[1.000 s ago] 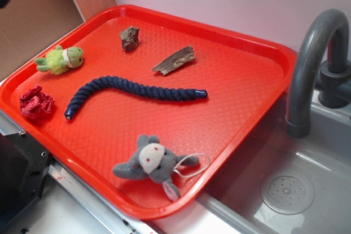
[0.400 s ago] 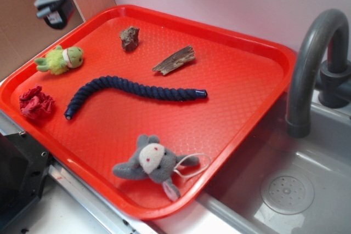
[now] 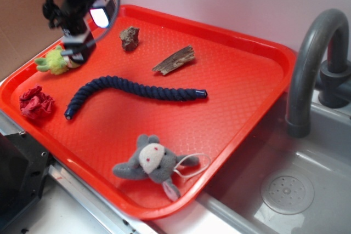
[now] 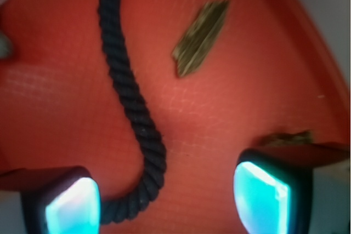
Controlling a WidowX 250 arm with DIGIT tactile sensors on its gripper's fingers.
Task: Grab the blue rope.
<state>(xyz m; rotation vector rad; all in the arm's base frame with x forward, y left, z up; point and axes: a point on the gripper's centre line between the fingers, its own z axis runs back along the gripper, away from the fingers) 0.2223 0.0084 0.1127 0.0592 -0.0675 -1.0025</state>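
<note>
The blue rope (image 3: 131,89) is a thick navy twisted cord lying in a shallow S across the middle of the red tray (image 3: 258,53). In the wrist view the blue rope (image 4: 129,97) runs down from the top and bends toward the left finger. My gripper (image 3: 82,39) hangs above the tray's far left part, over the rope's left part. In the wrist view the gripper (image 4: 164,198) is open, with nothing between its glowing pads.
On the tray lie a green plush toy (image 3: 55,61), a red crumpled cloth (image 3: 35,103), a grey plush donkey (image 3: 151,163), a wood splinter (image 3: 174,60) and a brown rock (image 3: 129,38). A grey faucet (image 3: 310,64) and sink (image 3: 288,190) stand to the right.
The arm has come in from the upper left and dropped toward the tray, now over the rope's left part. The rope and other objects have not moved.
</note>
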